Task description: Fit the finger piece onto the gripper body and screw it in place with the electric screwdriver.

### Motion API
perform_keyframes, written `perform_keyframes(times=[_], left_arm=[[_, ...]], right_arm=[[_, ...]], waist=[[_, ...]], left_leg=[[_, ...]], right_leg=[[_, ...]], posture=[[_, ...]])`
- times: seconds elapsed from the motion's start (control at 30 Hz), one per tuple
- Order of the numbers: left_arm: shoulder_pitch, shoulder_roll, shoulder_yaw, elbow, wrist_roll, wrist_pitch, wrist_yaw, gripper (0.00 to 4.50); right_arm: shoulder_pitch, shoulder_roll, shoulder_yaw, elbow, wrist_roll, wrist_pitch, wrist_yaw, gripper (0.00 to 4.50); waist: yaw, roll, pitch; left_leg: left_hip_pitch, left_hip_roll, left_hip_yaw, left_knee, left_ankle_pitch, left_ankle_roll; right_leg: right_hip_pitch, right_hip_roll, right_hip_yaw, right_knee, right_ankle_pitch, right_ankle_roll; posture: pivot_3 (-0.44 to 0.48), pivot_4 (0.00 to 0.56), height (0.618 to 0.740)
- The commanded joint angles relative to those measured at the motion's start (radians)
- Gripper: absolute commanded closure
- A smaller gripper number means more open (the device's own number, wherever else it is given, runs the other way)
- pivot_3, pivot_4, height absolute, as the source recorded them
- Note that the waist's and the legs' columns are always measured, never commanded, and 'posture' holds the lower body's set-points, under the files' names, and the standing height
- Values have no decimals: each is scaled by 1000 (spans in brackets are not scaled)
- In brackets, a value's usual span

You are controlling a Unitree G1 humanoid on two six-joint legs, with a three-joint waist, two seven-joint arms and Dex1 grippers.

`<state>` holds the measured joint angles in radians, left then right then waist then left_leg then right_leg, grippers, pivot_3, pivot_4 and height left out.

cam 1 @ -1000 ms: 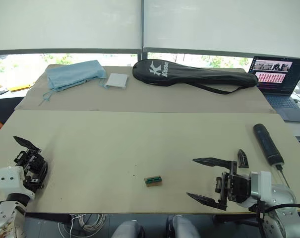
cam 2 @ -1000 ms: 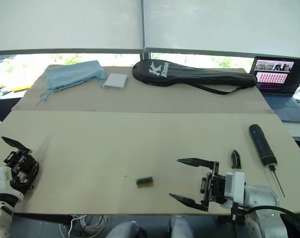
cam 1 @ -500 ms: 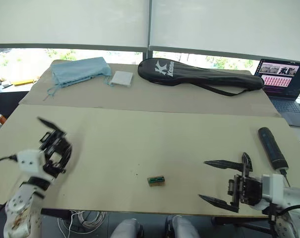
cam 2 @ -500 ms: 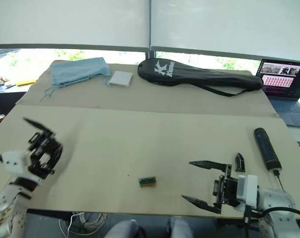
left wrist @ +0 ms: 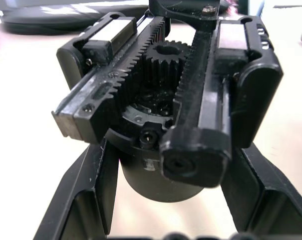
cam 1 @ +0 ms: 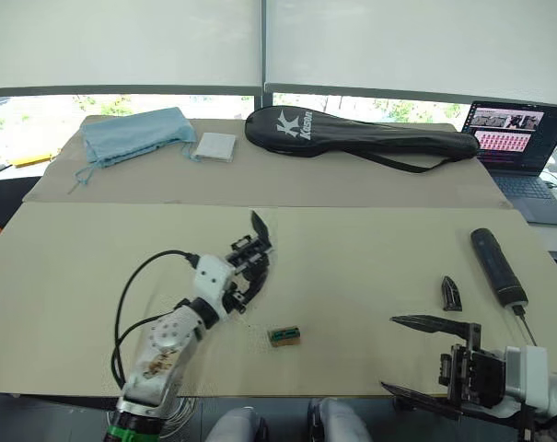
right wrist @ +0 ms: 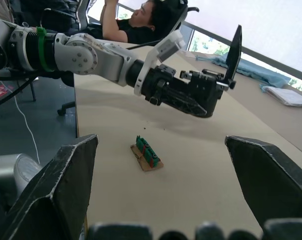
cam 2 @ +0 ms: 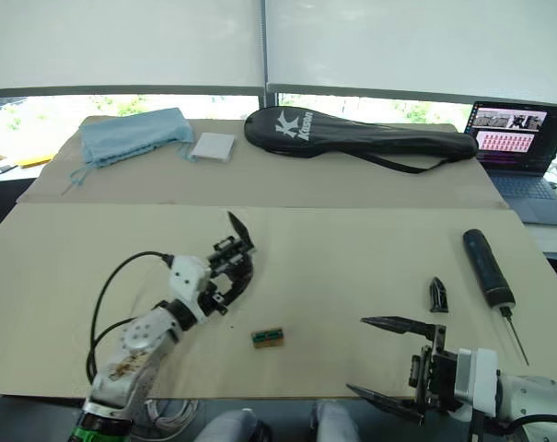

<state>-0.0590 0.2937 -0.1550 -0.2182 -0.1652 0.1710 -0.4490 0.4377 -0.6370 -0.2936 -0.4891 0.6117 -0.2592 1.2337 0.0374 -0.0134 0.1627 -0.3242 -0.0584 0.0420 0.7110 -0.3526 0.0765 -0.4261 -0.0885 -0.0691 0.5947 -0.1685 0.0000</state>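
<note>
The left hand (cam 1: 244,276) grips the gripper body (left wrist: 165,125) above the tabletop (cam 1: 352,249), while the right hand (cam 1: 421,359) is spread wide.

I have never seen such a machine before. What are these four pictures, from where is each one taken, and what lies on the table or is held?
This is a two-armed robot at a table. Two pictures come from cameras in its head, looking down; two come from cameras on its wrists. The left pincer is shut on the gripper body, a black geared block, held above the table. The right pincer is open and holds nothing. On the table lie the finger piece, the electric screwdriver and a small tan-and-green block. Farther back lie a blue cloth, a white pad, a black racket bag and a laptop. The right wrist picture also shows a seated person.
</note>
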Motion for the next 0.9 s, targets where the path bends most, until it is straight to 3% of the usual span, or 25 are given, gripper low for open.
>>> perform_keyframes(times=[0.03,0.77,0.9], left_arm=[[-23,-25,-20,-3,27,-77,-1,2160],[83,-34,-76,91,104,-119,-15,2160],[100,-26,-70,84,91,-107,-29,201]], right_arm=[[-2,1,-11,-59,2,-4,-36,0],[-65,-50,-10,-81,13,54,-94,0],[-68,-52,-13,-81,13,56,-97,0]], waist=[[1,0,0],[3,8,-5],[2,11,-7]], left_leg=[[0,0,0,0,0,0],[-10,0,0,1,1,3],[-9,0,0,1,1,4]], right_leg=[[0,0,0,0,0,0],[-10,-1,0,0,0,0],[-10,-1,0,0,0,0]], posture=[[0,150,740],[0,150,740],[0,150,740]])
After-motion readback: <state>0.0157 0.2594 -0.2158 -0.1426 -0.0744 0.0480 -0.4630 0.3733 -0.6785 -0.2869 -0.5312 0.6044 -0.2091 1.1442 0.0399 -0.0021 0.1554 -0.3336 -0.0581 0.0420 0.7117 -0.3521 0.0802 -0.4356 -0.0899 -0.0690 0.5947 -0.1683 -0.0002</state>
